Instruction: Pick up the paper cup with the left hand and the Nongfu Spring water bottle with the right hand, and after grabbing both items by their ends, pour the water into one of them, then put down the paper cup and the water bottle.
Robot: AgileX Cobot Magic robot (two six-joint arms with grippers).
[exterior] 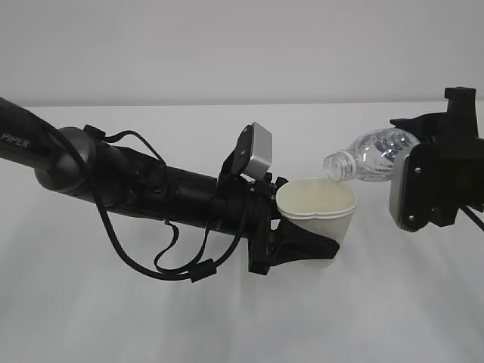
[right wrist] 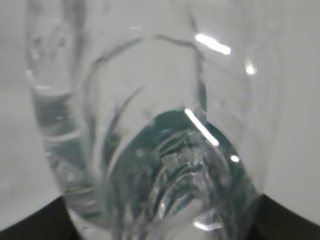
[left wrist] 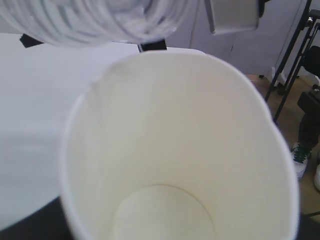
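Observation:
My left gripper [exterior: 321,249] is shut on the lower half of the white paper cup [exterior: 318,215] and holds it upright above the table. The cup's cream inside [left wrist: 170,150] fills the left wrist view, and I make out no water on its bottom. My right gripper [exterior: 420,153] is shut on the base end of the clear ribbed Nongfu Spring water bottle [exterior: 372,155]. The bottle lies tilted, with its open neck just over the cup's far rim. No stream shows between them. The bottle [right wrist: 150,140] fills the right wrist view and hides the fingers.
A bare white tabletop [exterior: 227,318] lies under both arms, with a pale wall behind. Looped black cables [exterior: 144,257] hang beneath the left arm. The left wrist view shows the table's right edge and black stand legs [left wrist: 292,65] on the floor beyond.

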